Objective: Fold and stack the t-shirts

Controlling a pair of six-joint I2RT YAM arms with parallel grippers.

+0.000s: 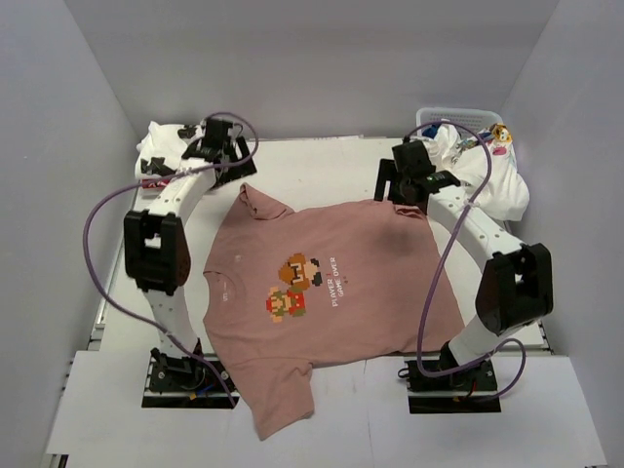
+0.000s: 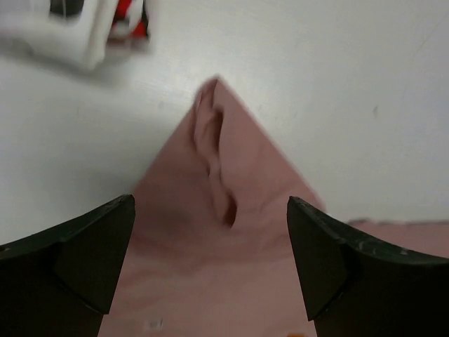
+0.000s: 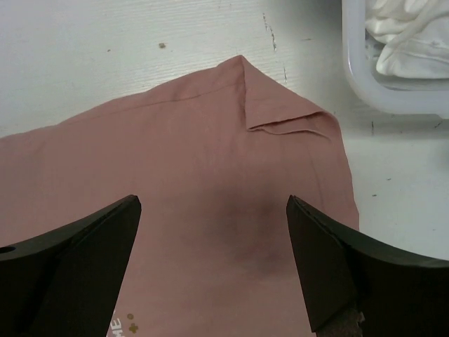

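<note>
Left hand and right hand gape over the pink t-shirt, basket near the right.

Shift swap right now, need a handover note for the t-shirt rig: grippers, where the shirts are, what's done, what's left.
Left gripper: open, empty, above the far sleeve tip of the pink t-shirt.
Right gripper: open, empty, above that shirt's far hem corner, where a small flap is turned over.
Pink t-shirt lies spread print-up between the arms.
White t-shirts are heaped in the basket, far right.
White garment at far left; can't tell if it is folded.
Done: pink one laid out.
Left: fold it, stack it, then the basket's shirts.
</note>
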